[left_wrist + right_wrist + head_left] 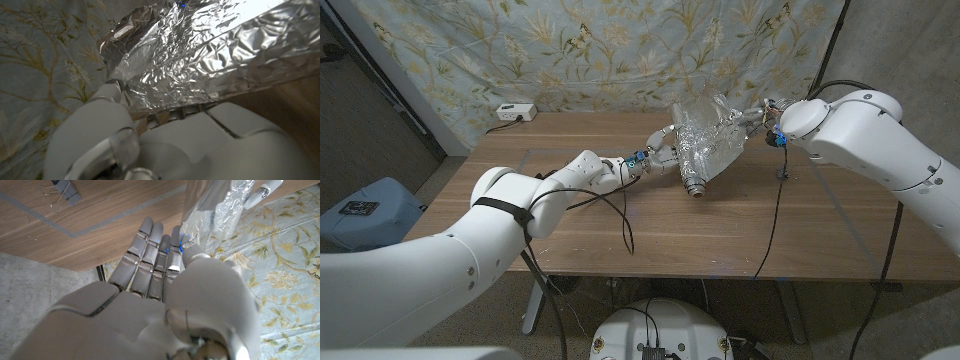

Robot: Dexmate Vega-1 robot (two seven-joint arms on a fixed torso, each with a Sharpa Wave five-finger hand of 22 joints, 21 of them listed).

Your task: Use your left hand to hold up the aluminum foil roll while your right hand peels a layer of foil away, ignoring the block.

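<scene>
The aluminum foil roll [694,176] is held tilted above the middle of the table, its open core end pointing down toward me. My left hand [658,157] grips the roll's upper part from the left, and its fingers [107,95] lie against the crinkled foil [200,55]. A loose, wrinkled foil sheet [715,128] spreads up and to the right from the roll. My right hand [767,115] holds the sheet's far edge. In the right wrist view the foil sheet [210,207] runs between the thumb and the straight fingers [150,255] of that hand.
The wooden table [570,215] has black cables [620,215] trailing across it. A small grey clip [67,192] lies on the wood to the right of the roll. A white power strip [515,111] sits at the back left edge, before a floral cloth backdrop.
</scene>
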